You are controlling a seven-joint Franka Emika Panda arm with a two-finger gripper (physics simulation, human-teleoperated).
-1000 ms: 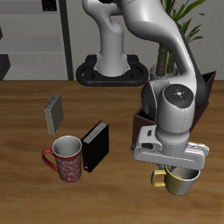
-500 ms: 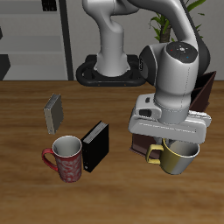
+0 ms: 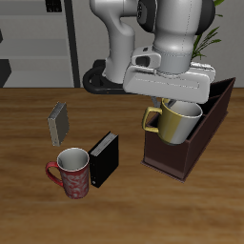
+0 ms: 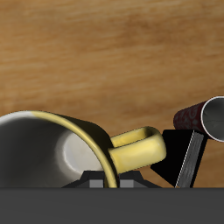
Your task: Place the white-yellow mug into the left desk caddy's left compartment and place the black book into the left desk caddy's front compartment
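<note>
The white-yellow mug (image 3: pixel 175 121) hangs in my gripper (image 3: pixel 181 98), lifted clear of the table, over the near end of the left desk caddy (image 3: pixel 187 152). The gripper is shut on the mug's rim. In the wrist view the mug (image 4: pixel 52 149) fills the lower left with its yellow handle (image 4: pixel 140 149) sticking out. The black book (image 3: pixel 105 158) stands on the table beside the red patterned mug (image 3: pixel 72 172), apart from the gripper; its top shows in the wrist view (image 4: pixel 191 156).
A smaller grey book (image 3: pixel 59 122) stands farther back on the table. The red mug's rim also shows in the wrist view (image 4: pixel 203 114). A potted plant (image 3: pixel 195 43) stands behind the caddy, near the robot's base.
My gripper has risen and moved back with the mug, from low near the table's front edge to above the caddy's near end.
</note>
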